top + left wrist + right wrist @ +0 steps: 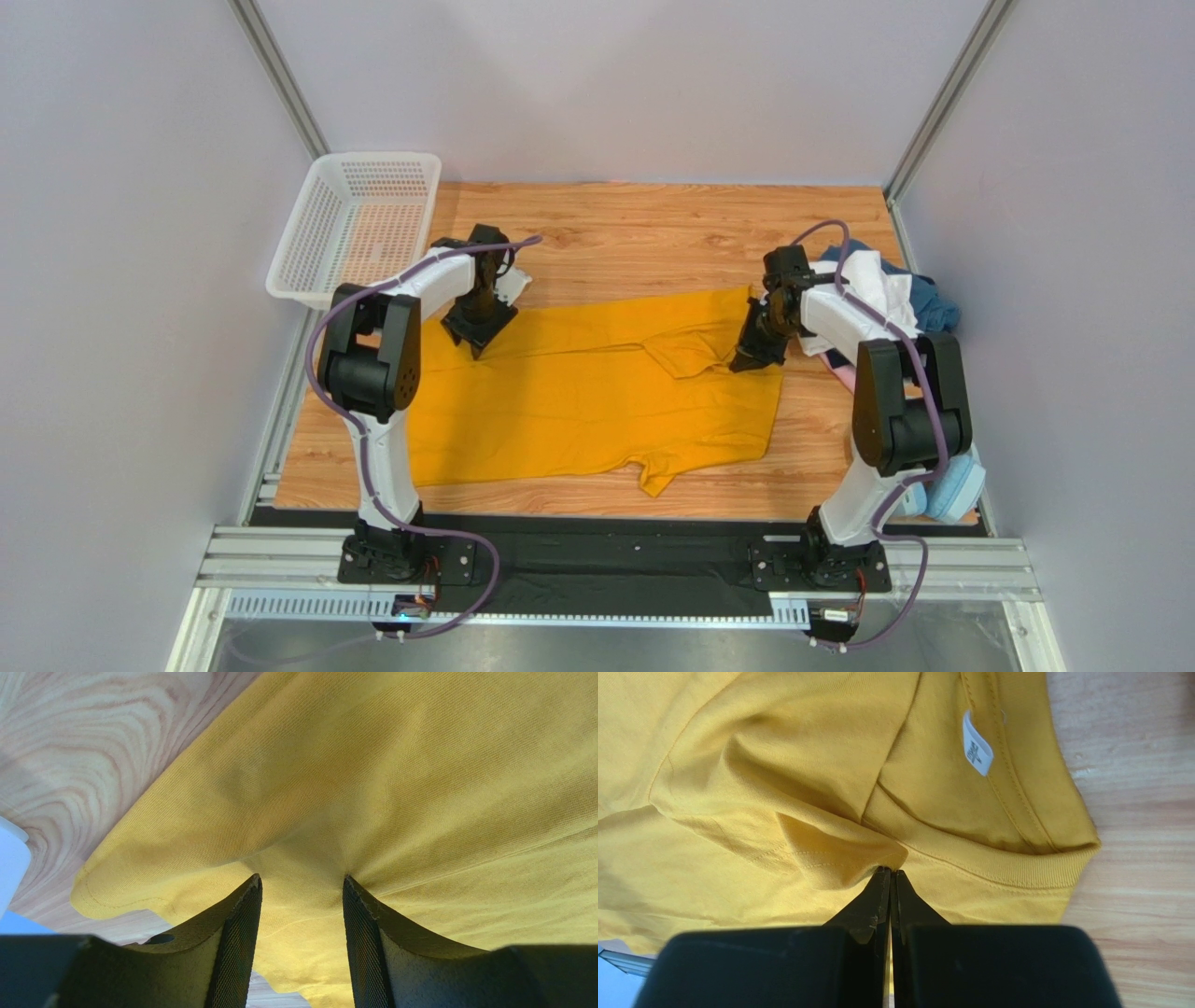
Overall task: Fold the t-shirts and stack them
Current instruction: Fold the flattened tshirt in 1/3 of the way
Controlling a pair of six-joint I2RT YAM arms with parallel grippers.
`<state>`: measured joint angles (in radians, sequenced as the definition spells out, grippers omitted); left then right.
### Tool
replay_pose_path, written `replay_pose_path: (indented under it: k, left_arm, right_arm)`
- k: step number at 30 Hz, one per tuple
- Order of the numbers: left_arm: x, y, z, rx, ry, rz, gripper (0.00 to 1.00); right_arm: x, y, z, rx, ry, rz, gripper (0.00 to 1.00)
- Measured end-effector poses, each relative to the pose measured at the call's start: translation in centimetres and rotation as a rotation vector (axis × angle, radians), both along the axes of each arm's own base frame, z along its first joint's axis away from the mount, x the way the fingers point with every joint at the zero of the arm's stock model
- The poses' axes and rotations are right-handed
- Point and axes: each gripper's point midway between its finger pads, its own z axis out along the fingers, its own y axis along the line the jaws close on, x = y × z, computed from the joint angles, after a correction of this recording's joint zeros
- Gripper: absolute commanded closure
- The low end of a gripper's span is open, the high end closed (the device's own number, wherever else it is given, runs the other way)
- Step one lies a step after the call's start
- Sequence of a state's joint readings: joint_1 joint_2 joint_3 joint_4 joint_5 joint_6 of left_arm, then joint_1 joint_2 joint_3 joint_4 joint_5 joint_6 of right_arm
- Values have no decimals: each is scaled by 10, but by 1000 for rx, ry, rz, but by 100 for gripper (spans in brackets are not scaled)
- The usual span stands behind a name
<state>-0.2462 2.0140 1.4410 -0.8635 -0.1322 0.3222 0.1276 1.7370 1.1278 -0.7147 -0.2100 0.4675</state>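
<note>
Counting off: one plain mustard-yellow knit-cloth t-shirt (589,399) lies spread and rumpled across the pale wood-grain table (631,224), collar toward the right and one short sleeve poking out at the near hem side. One heap of crumpled shirts (898,287), with white, dark blue and a sliver of pink showing, sits at the table's far right edge. One rectangular white plastic mesh basket (302,238) stands at the far left corner. Something light-blue rests beside the right arm's base.

Two grippers are working. The left gripper (477,333) is down on the yellow shirt's far left edge, its cross-hatched black fingers (238,945) parted and the cloth puckering between them. The right gripper (744,353) is squeezed tight on a small fold just beside the ribbed collar (1018,871), where one white label (977,752) shows.
</note>
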Motion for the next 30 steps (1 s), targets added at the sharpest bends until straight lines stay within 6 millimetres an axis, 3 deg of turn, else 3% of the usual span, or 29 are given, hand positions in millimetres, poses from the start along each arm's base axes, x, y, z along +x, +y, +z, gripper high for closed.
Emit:
replay_pose_path:
  k: [10,19,23,28,30]
  left_arm:
    - [0,0,0,0,4,0,47]
    - [0,0,0,0,5,-1,47]
    - [0,0,0,-1,5,-1,47]
    - [0,-1,0,-3,6,-1,47]
    - [0,-1,0,-3,6,-1,47]
  right_arm:
    - [-21,-9,36,-24,-79,-15,100]
    - [-28,-2,41,9,-79,-3,99]
    - [-53,10,32,50,-41,28,71]
    - [-108,27,-12,74,151,89,53]
    - [-120,30,-20,74,210,98,48]
